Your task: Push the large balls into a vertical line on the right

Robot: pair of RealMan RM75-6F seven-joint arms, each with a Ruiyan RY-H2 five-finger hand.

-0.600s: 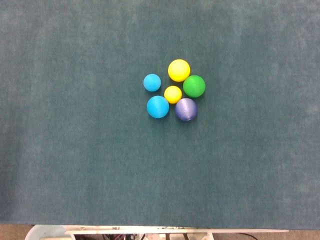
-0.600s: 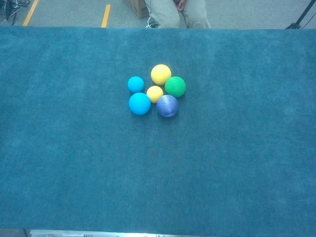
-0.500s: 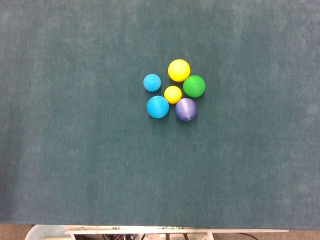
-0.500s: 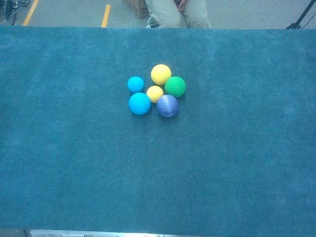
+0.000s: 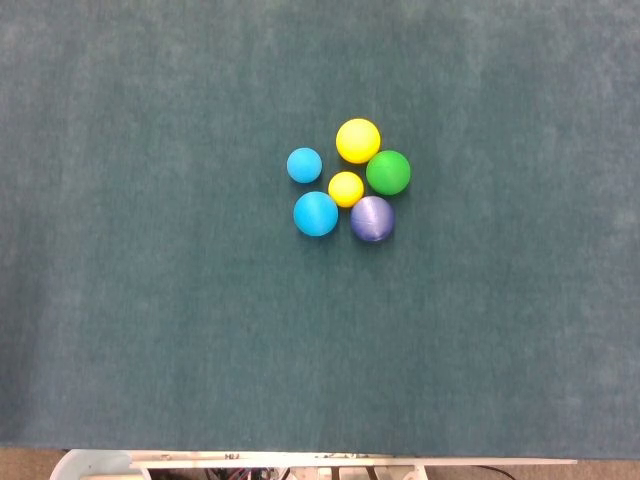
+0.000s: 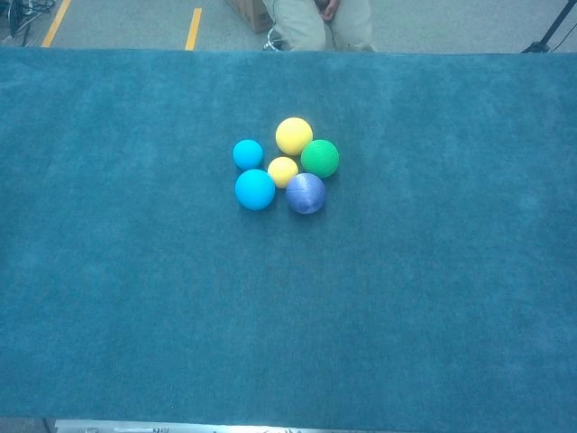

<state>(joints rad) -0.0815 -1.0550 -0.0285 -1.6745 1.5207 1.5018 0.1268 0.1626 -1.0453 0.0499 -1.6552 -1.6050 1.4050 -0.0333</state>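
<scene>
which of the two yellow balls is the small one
The small yellow ball in the middle of the cluster; the large yellow ball sits beyond it at the far edge.

A cluster of six balls lies on the teal-carpeted worktop (image 5: 150,300). The small yellow ball (image 5: 346,189) sits at its middle. The large yellow ball (image 5: 358,141) lies close to it on the far side, the green ball (image 5: 388,172) on the right, the purple ball (image 5: 372,219) at the near right, the large blue ball (image 5: 316,213) at the near left. The small blue ball (image 5: 304,165) lies just left of it, apart.
</scene>
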